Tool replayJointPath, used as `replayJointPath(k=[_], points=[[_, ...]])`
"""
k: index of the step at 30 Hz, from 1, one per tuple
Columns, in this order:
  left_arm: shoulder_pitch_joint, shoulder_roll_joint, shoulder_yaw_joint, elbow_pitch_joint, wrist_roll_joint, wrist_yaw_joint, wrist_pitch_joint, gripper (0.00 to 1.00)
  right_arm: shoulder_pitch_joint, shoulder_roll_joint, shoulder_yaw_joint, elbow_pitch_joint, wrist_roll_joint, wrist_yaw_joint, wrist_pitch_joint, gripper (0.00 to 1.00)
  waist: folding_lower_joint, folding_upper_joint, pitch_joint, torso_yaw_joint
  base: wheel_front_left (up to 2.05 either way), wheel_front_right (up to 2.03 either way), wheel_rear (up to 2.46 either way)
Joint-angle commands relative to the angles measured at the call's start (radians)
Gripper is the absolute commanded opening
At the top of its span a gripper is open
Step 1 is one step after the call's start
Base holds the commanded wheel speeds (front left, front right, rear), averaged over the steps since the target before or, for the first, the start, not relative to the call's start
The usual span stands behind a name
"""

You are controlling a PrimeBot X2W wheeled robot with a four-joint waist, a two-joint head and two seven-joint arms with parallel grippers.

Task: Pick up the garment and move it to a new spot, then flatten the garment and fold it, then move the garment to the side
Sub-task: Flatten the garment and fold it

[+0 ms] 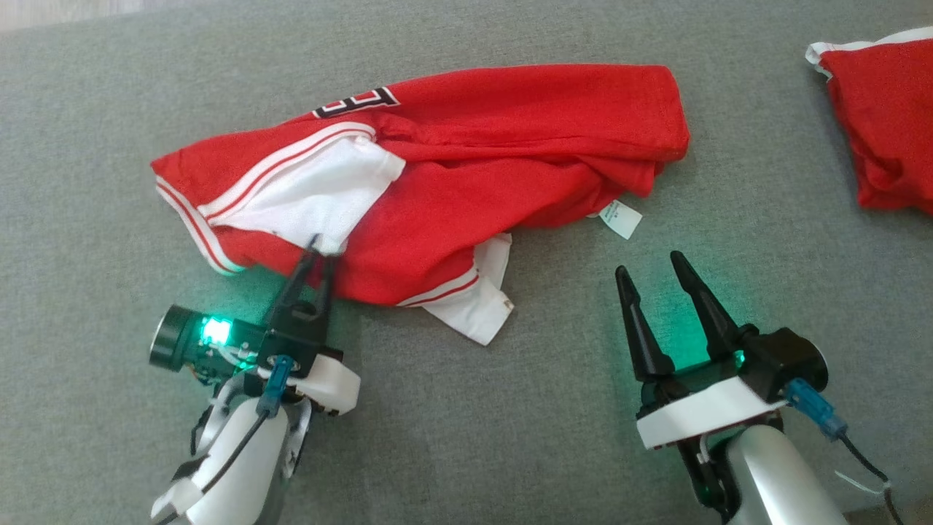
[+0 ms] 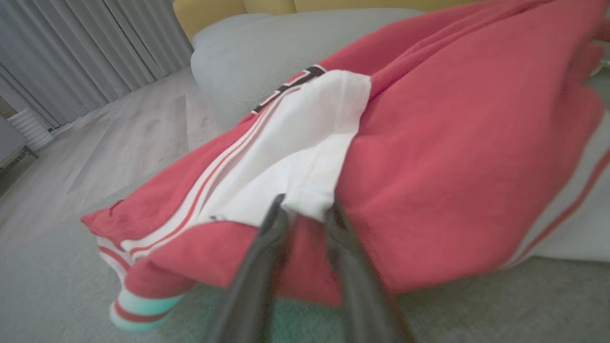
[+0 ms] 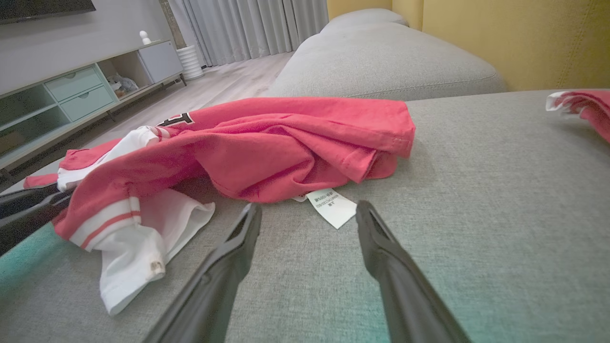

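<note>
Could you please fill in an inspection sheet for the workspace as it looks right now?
Surface: grey sofa cushion, plain fabric.
Job's things: red garment lies crumpled, with its white panel exposed and its care label sticking out.
Clutter: second red garment at the right edge, apart from the first.
Grippers: left gripper pinched on the white panel's edge; right gripper open, holding nothing, near the care label.
Cables: blue plug with a dark lead at the right wrist, clear of the cloth.
Surroundings: grey curtains, drawer cabinet, wooden floor.
</note>
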Motion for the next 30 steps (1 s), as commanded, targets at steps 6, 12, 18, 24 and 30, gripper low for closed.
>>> replayJointPath(k=[6,12,18,24,30], points=[[-0.025,0.010,0.021,-0.068,-0.016,0.010,-0.043,0.00,-0.009,-0.003,0.012,-0.028,-0.005,-0.001,-0.003,1.00,0.0000,0.0000,-0.012,0.027,0.00,0.00,0.00],[-0.008,0.021,0.018,-0.167,-0.022,0.016,-0.062,0.00,-0.005,-0.003,-0.013,-0.020,-0.025,-0.001,-0.003,1.00,0.0000,0.0000,-0.025,0.071,0.00,0.00,0.00],[0.028,0.021,0.009,-0.301,-0.105,-0.056,-0.054,0.00,-0.014,-0.003,-0.053,-0.008,-0.053,-0.001,-0.003,1.00,0.0000,0.0000,-0.029,0.113,0.00,0.00,0.00],[0.085,0.042,-0.044,-0.330,-0.177,-0.164,0.061,0.00,-0.029,-0.004,-0.033,-0.003,-0.048,-0.001,-0.003,1.00,0.0000,0.0000,-0.023,0.134,0.00,0.00,0.00],[0.122,0.056,-0.071,-0.340,-0.163,-0.153,0.085,1.00,-0.027,-0.004,-0.027,0.011,-0.037,-0.001,-0.003,1.00,0.0000,0.0000,-0.017,0.140,0.00,0.00,0.00]])
